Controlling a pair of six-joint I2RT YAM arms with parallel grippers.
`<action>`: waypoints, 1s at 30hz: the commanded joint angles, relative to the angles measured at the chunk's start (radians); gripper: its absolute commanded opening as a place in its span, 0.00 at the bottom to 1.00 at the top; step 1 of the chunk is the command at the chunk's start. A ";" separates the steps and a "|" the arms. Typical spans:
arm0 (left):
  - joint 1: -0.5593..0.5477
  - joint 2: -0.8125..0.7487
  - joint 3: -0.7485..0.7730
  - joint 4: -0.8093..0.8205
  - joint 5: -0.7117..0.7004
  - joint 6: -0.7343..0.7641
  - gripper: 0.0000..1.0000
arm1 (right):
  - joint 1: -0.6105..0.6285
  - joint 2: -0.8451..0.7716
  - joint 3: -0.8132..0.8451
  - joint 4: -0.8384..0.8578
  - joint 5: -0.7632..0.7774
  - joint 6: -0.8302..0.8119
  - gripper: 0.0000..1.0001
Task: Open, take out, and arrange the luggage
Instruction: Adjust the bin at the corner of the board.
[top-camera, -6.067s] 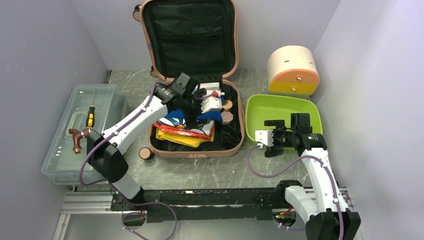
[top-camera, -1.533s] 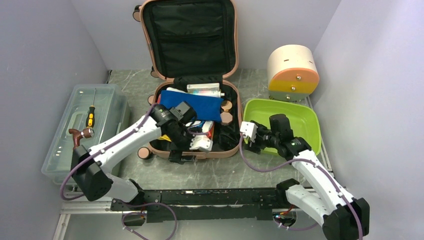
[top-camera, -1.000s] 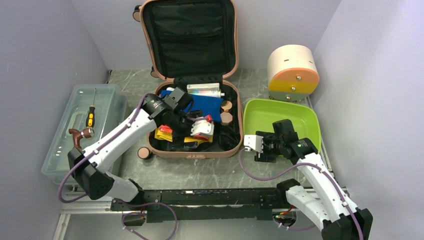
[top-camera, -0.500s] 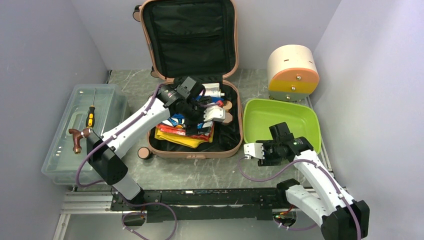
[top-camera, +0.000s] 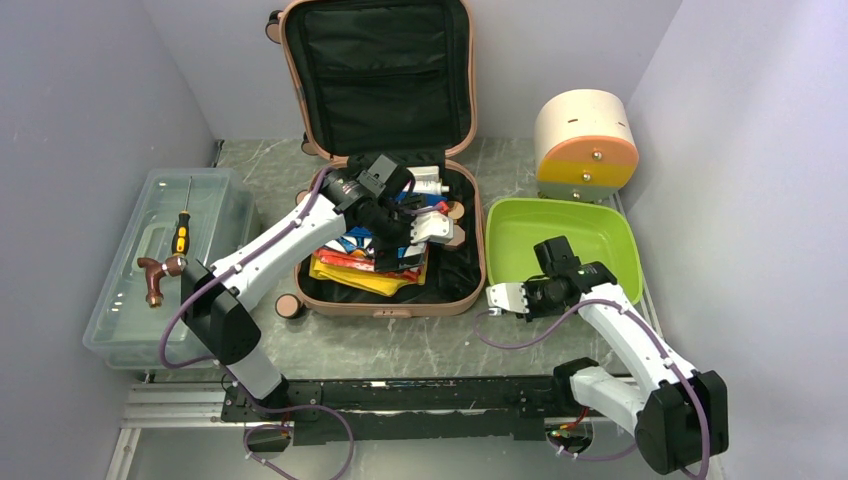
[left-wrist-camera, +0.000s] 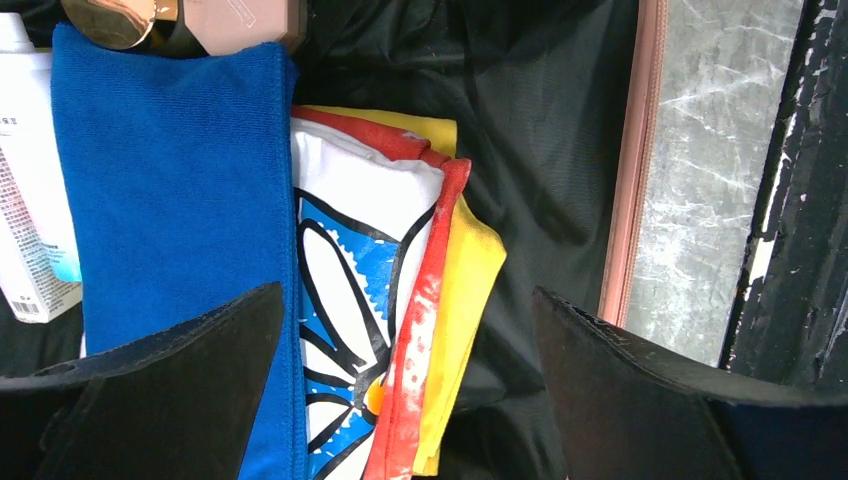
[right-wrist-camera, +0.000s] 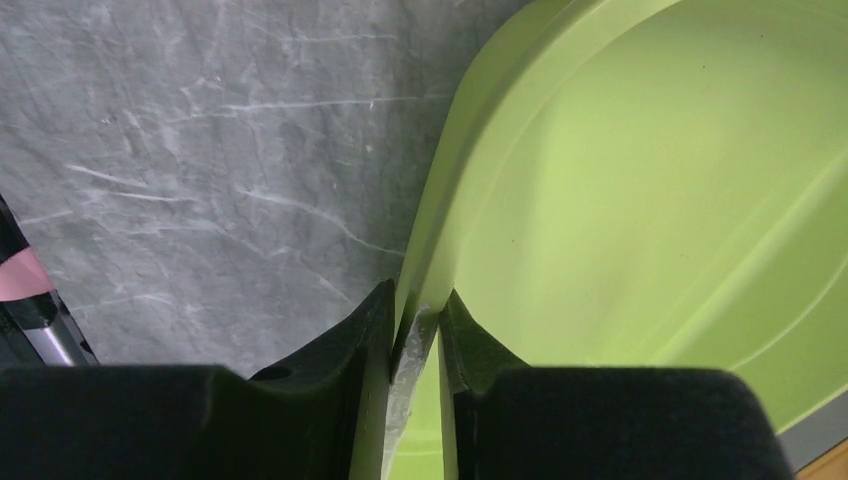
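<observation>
While the luggage (top-camera: 380, 80) lies open at the back middle of the table (top-camera: 400, 345), lid upright against the wall (top-camera: 560, 40), left gripper (left-wrist-camera: 405, 295) hangs over the lower half, jaws wide apart, nothing between them. Below it: blue cloth (left-wrist-camera: 170, 180), beside it a white-blue printed fabric (left-wrist-camera: 350, 250) edged red and yellow; right gripper (right-wrist-camera: 415, 305) is clamped on the lime-green tray (right-wrist-camera: 620, 200) rim, tray just right of the luggage.

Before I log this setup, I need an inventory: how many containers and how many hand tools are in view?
Containers: 4 (luggage, clear bin, green tray, round drawer box)
Hand tools: 2 (screwdriver, hammer)
Total: 6
</observation>
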 joint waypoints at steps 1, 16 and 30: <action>0.001 -0.021 -0.006 0.003 0.039 -0.020 0.99 | 0.001 0.016 0.029 0.050 0.030 -0.075 0.18; 0.001 0.002 0.003 0.031 0.032 -0.040 0.99 | -0.001 -0.017 0.205 -0.052 -0.037 -0.013 0.63; -0.115 0.202 0.095 0.161 -0.269 -0.018 1.00 | -0.025 -0.158 0.283 0.202 -0.514 0.401 0.90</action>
